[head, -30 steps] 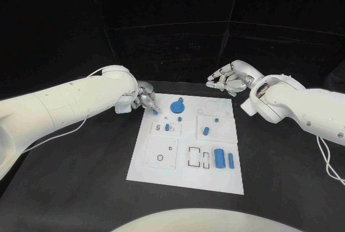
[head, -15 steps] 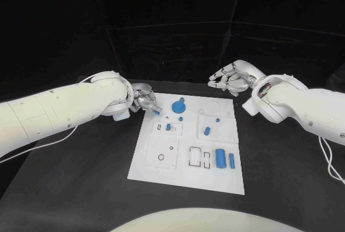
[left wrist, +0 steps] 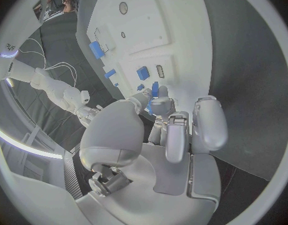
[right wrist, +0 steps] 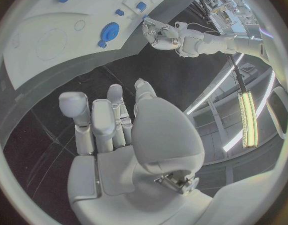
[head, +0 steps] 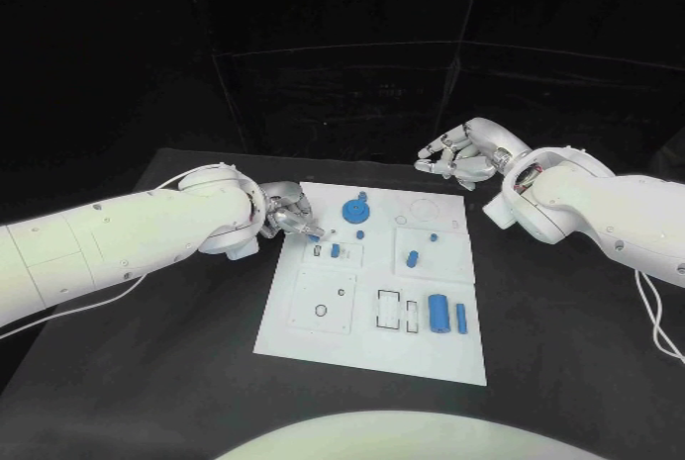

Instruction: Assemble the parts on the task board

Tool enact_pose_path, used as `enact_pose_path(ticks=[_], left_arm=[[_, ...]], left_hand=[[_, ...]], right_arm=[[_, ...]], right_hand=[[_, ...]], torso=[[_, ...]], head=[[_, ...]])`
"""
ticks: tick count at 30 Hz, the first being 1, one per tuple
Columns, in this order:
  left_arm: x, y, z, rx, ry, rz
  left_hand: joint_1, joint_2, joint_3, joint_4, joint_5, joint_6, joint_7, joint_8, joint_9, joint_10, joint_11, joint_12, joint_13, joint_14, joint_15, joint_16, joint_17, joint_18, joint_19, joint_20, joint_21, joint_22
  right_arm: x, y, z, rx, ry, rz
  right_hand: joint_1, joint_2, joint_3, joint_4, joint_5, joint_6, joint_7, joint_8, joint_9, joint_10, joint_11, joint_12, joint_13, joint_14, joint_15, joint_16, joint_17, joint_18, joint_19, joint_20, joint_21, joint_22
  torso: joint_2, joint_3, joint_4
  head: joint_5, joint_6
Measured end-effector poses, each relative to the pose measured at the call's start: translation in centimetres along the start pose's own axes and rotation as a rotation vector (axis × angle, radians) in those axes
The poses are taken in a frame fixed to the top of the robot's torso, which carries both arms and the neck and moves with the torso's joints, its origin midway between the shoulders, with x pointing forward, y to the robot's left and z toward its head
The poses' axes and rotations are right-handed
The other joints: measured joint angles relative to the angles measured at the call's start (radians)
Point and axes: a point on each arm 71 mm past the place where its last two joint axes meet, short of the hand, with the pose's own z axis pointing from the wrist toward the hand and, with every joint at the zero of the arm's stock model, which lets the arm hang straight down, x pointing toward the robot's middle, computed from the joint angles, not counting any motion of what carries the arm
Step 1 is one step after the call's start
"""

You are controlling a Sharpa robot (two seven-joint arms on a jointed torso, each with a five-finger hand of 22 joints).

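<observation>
At the task board [head: 368, 331] ten o'clock edge, small blue part [left wrist: 155, 89] was pinched by left hand [head: 293, 217], right hand [head: 459, 155] was held beyond one o'clock corner, fingers curled, nothing held.

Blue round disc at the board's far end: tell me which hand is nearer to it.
Left. The left hand hovers at the task board's left edge, just beside the blue round disc. The right hand stays off the board, beyond its far right corner.
</observation>
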Motion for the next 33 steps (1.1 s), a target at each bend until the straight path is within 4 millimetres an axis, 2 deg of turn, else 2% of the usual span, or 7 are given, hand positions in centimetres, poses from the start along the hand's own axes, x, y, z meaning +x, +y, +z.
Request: enact_pose_path(ticks=[4,10,19,21,33], left_arm=[[0.3,-0.1,0.0,0.004,-0.002,0.005],[0.6,-0.1,0.0,0.005,0.002,0.02],[1.1,0.1,0.2,-0.005,0.022,0.052],[1.2,0.2,0.2,-0.007,0.026,0.058],[1.4,0.0,0.3,-0.006,0.036,0.073]], left_hand=[[-0.002,-0.002,0.0,0.0,0.0,0.0,0.0,0.001,0.0,0.0,0.0,-0.008,-0.008,0.0,0.0,0.0,0.0,0.0,0.0,0.0,0.0,0.0],[-0.017,-0.008,0.028,-0.02,0.0,0.0,0.0,0.009,0.001,0.0,0.0,-0.008,-0.001,0.0,0.0,0.0,0.0,0.0,0.0,0.0,0.0,0.0],[-0.022,-0.011,0.032,-0.018,0.0,0.002,-0.002,0.014,0.008,0.0,0.0,-0.003,0.001,0.0,0.0,0.0,0.0,0.0,0.0,0.0,0.0,0.001],[-0.025,-0.012,0.044,-0.03,-0.003,0.002,-0.002,0.014,0.008,0.0,0.001,-0.003,0.001,0.0,0.0,0.0,0.0,0.0,0.0,0.0,0.0,0.001],[-0.024,-0.012,0.044,-0.03,-0.004,0.002,-0.002,0.021,0.007,0.001,0.002,-0.003,0.004,0.0,0.0,0.0,0.0,0.0,0.0,0.0,0.0,0.001]], right_arm=[[0.0,0.0,0.0,0.0,0.001,0.0],[0.0,0.0,0.0,0.001,0.001,0.0],[0.0,0.0,0.0,0.0,0.001,0.0],[0.0,0.0,0.0,0.0,0.001,0.0],[0.0,0.0,0.0,0.0,0.001,0.0]], right_hand=[[0.0,0.0,0.0,0.0,0.0,0.0,0.0,0.0,0.0,0.0,0.0,0.0,0.0,0.0,0.0,0.0,0.0,0.0,0.0,0.0,0.0,0.0],[0.0,0.0,0.0,0.0,0.0,0.0,0.0,0.0,0.0,0.0,0.0,0.0,0.0,0.0,0.0,0.0,0.0,0.0,0.0,0.0,0.0,0.0],[0.0,0.0,0.0,0.0,0.0,0.0,0.0,0.0,0.0,0.0,0.0,0.0,0.0,0.0,0.0,0.0,0.0,0.0,0.0,0.0,0.0,0.0],[0.0,0.0,0.0,0.0,0.0,0.0,0.0,0.0,0.0,0.0,0.0,0.0,0.0,0.0,0.0,0.0,0.0,0.0,0.0,0.0,0.0,0.0],[0.0,0.0,0.0,0.0,0.0,0.0,0.0,0.0,0.0,0.0,0.0,0.0,0.0,0.0,0.0,0.0,0.0,0.0,0.0,0.0,0.0,0.0]], torso=[[0.0,0.0002,-0.001],[0.001,0.0005,-0.0014],[0.001,0.0007,-0.0014],[0.001,0.0008,-0.0014],[0.001,0.0009,-0.0014]], head=[[0.0,0.0],[0.001,-0.002],[0.001,-0.004],[0.001,-0.004],[0.001,-0.004]])
